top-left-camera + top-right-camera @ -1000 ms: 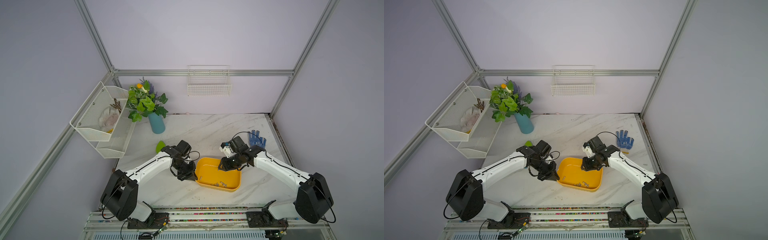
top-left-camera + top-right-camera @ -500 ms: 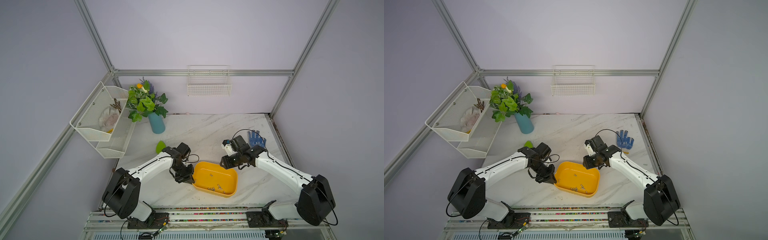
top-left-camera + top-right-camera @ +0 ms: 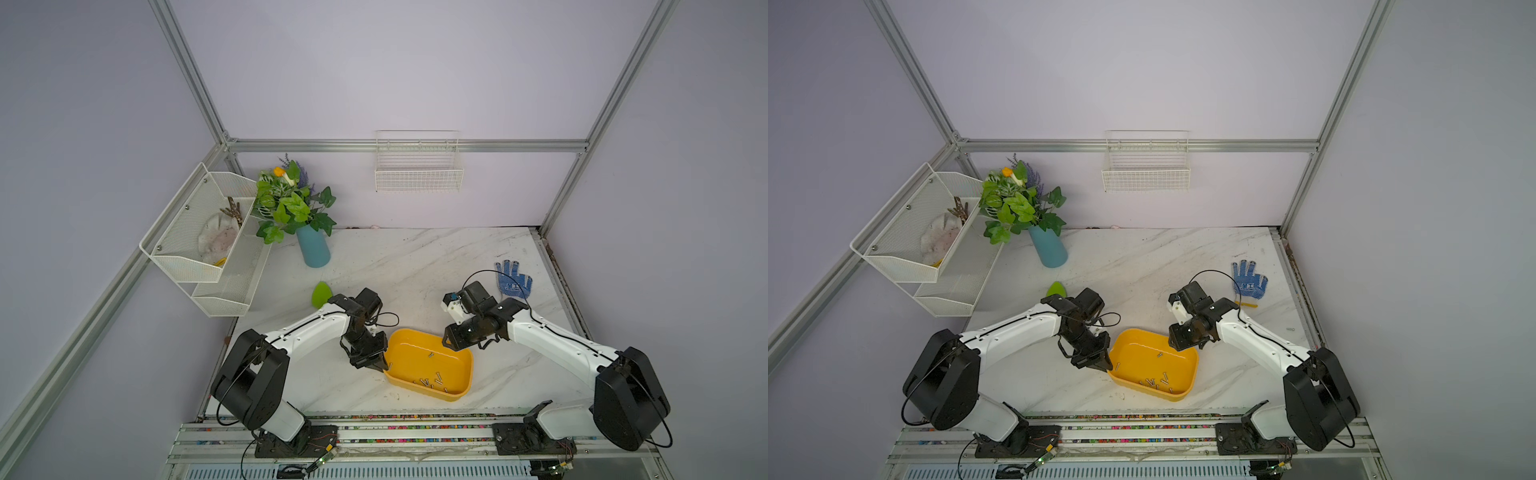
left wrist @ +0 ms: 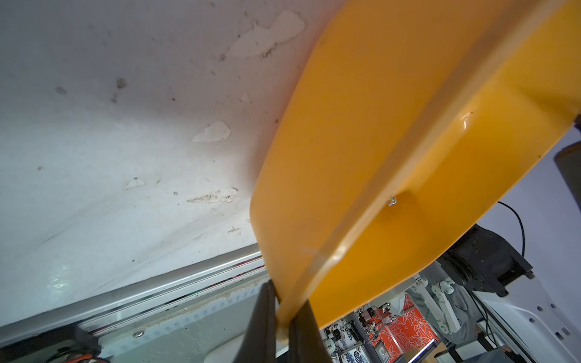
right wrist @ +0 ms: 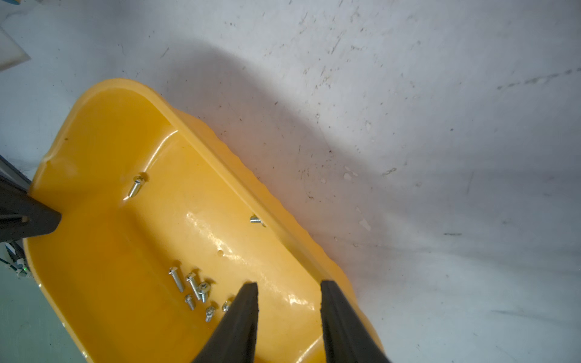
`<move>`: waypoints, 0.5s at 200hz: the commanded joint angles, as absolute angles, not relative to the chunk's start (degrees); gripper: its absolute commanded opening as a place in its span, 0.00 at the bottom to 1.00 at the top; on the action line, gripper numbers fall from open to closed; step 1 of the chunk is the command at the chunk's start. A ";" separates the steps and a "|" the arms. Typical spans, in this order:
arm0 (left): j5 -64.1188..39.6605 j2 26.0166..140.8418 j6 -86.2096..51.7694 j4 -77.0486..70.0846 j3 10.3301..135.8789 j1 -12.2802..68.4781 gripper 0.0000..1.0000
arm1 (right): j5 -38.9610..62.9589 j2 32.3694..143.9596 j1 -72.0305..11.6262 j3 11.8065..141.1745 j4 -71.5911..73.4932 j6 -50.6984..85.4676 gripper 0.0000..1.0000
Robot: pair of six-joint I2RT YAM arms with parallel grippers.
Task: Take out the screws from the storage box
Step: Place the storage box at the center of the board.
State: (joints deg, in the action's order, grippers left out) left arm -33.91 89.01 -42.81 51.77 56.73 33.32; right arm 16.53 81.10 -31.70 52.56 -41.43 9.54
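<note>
no screws out yet, all in the box; left claw pinches its rim, right claw spread.

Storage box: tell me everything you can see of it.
The storage box is a shallow, glossy yellow-orange plastic tub, rectangular with rounded corners and a rim. The left pincer is clamped on the rim of one short end, which looks lifted off the table. The right pincer stands open astride the far rim. Most screws lie bunched by the near wall.
</note>
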 commanded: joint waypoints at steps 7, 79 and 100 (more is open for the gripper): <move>-39.69 89.54 -40.87 52.02 56.25 32.87 0.00 | 16.98 83.00 -33.01 51.42 -39.13 10.23 0.28; -42.52 89.90 -39.03 53.11 57.58 32.87 0.00 | 16.97 84.95 -33.34 53.41 -40.16 9.21 0.12; -43.59 88.14 -40.48 51.58 57.10 32.87 0.09 | 18.24 87.63 -33.39 54.00 -41.47 8.49 0.12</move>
